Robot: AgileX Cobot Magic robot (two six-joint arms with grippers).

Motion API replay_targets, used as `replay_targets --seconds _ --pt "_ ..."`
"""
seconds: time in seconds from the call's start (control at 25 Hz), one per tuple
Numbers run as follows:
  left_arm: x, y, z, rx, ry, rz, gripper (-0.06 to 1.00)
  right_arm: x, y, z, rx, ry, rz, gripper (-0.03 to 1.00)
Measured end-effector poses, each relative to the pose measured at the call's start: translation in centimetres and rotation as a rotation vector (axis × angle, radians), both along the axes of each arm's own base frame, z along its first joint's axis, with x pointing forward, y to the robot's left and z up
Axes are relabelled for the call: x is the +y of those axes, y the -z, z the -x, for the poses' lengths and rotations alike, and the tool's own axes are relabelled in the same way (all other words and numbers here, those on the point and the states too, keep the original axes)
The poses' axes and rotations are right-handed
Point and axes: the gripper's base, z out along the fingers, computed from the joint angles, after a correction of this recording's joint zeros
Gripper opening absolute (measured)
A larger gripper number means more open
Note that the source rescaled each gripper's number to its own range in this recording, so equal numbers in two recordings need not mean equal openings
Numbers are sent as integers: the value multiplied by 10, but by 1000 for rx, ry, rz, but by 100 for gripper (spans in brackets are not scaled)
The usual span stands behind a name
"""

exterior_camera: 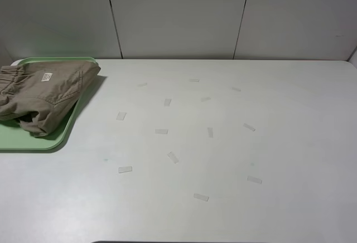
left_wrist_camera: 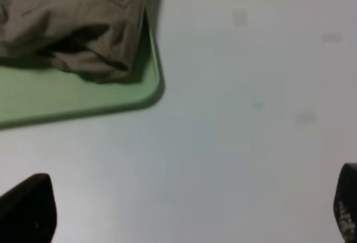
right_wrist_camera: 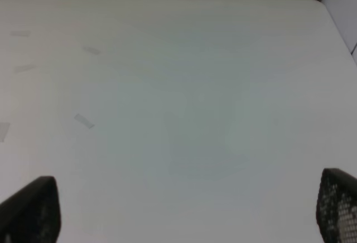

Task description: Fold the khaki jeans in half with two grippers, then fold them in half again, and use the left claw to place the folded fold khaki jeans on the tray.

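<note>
Folded khaki jeans [exterior_camera: 42, 98] lie on the pale-green tray [exterior_camera: 53, 140] at the desk's left edge, both end effectors wide open and empty.

Nearest, the left end effector [left_wrist_camera: 178, 209] hangs over bare white desk [exterior_camera: 223, 159], its black fingertips [left_wrist_camera: 28, 209] spread far apart, just short of the tray's rounded corner. The right end effector [right_wrist_camera: 178, 207] is likewise spread, gripping nothing, over the desk's other side. Small clear tape strips [exterior_camera: 125, 169] dot the middle. Beyond, grey wall panels [exterior_camera: 178, 14].
</note>
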Motion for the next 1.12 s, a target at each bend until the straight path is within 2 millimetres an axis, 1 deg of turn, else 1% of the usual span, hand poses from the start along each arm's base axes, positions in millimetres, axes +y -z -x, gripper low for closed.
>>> replay_targets --seconds 0.2,1.12 --pt "0 0 3 -22 1 -10 100 0 0 0 0 0 0 100" --pt "2 1 3 -22 -5 -31 100 0 0 0 0 1 -3 100"
